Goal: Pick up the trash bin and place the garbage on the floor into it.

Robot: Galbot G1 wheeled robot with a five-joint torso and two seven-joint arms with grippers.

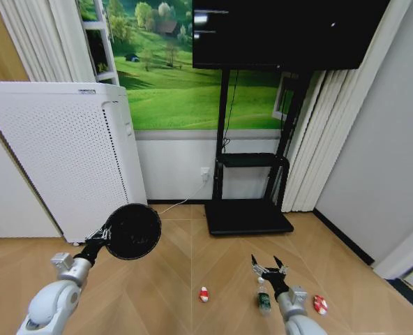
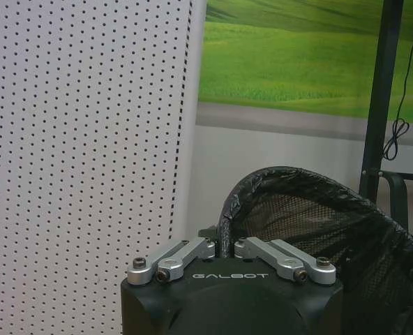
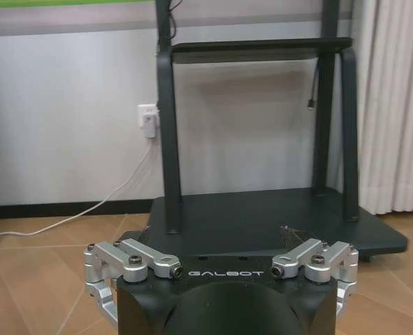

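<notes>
Head view: left gripper (image 1: 109,234) pinches the rim of the small round black mesh trash bin (image 1: 132,231), lifted off the wood floor (image 1: 164,300), mouth tipped toward camera, just in front of the tall white perforated appliance (image 1: 67,157). Right gripper (image 1: 271,269) is low, fingers spread, holding nothing, directly above the small clear plastic bottle with green label (image 1: 264,301). Two tiny red-and-white pieces lie either side: one (image 1: 204,294) left of the bottle, one (image 1: 320,303) right. Black TV stand (image 1: 248,209) stands beyond. Left wrist view adds the closed fingers (image 2: 192,252) on the mesh rim (image 2: 225,223). Right wrist view adds a wall socket (image 3: 148,117) with white cable (image 3: 88,209) behind the stand.
</notes>
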